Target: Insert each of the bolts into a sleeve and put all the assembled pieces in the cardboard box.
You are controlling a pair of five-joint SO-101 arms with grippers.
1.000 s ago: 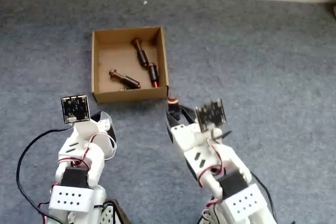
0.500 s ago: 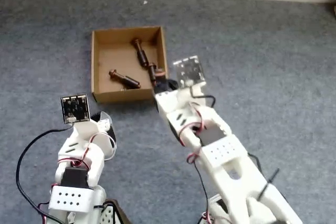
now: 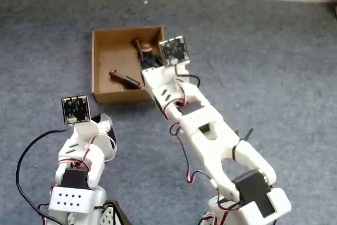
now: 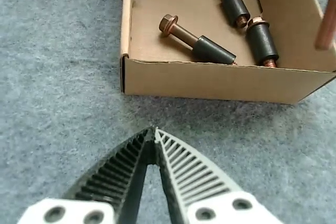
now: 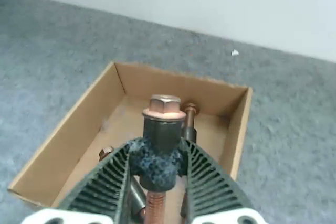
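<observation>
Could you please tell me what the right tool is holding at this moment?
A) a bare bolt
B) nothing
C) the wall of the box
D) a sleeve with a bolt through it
D: in the right wrist view the right tool is shut on a sleeve with a bolt through it, above the box.

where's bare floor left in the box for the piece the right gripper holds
Bare floor runs along the cardboard box wall on the left arm's side, widest in its far corner beyond the lone piece. The right arm's side is crowded: two pieces lie close together there, below the right gripper and its held piece.
</observation>
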